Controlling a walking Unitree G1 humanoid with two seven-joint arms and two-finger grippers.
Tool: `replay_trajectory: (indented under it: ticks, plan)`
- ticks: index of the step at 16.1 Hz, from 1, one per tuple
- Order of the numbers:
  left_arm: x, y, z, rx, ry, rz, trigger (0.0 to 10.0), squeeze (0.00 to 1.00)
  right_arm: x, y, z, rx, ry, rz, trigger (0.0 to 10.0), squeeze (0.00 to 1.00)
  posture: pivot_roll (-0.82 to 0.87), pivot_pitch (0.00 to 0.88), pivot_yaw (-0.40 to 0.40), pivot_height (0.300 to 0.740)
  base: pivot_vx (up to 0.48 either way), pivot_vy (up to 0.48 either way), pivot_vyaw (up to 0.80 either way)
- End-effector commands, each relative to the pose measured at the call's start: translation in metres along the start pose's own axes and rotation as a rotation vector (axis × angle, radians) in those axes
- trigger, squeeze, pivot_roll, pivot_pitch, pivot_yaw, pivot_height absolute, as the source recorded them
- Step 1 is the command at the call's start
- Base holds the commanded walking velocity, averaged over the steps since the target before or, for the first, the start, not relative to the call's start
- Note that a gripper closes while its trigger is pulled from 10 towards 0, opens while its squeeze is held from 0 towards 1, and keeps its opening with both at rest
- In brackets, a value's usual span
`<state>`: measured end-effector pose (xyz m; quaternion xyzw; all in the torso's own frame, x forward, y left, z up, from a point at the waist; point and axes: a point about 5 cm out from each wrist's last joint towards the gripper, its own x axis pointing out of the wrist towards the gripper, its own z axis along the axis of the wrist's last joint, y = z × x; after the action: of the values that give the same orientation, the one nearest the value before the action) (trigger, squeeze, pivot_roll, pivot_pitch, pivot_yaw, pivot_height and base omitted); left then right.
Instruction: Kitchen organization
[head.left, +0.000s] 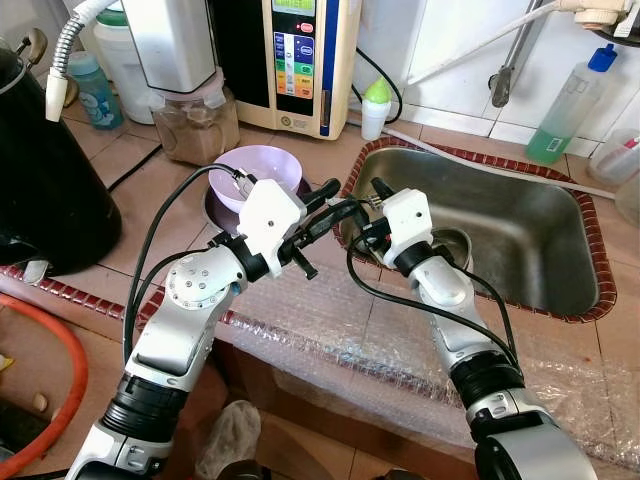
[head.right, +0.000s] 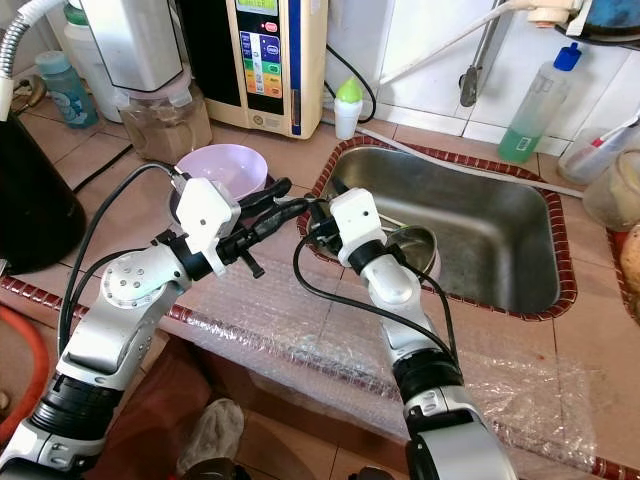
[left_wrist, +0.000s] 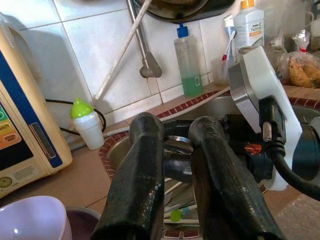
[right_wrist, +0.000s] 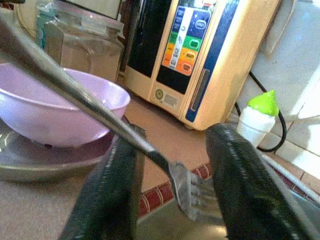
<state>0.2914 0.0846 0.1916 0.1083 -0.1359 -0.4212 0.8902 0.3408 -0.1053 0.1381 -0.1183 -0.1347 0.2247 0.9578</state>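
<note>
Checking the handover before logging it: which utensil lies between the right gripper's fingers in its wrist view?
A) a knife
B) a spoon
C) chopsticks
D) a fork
D: the right wrist view shows a metal fork, tines visible, running between the right gripper fingers.

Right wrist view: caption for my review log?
Fork between the right tool's two fingers, with purple bowl behind.

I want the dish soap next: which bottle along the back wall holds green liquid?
The tall clear bottle with the blue cap, behind the sink's far right corner. The small white bottle only has a green cap.
</note>
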Motion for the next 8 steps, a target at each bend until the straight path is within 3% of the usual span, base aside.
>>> replay_trajectory:
  ticks: [1, 8]
  plan:
    - [-0.0006, -0.0031, 0.0036, 0.023, 0.001, -0.027, 0.0, 0.0, 0.0034, -0.0025, 0.0033, -0.001, -0.015, -0.004, 0.0, 0.0, 0.05, 0.0, 0.032, 0.74, 0.0, 0.0, 0.0]
    - [-0.0012, -0.0052, 0.0014, 0.023, 0.012, -0.037, 0.0, 0.0, 0.0037, -0.0015, 0.0031, 0.025, -0.02, 0.013, 0.0, 0.0, 0.05, 0.0, 0.033, 0.74, 0.0, 0.0, 0.0]
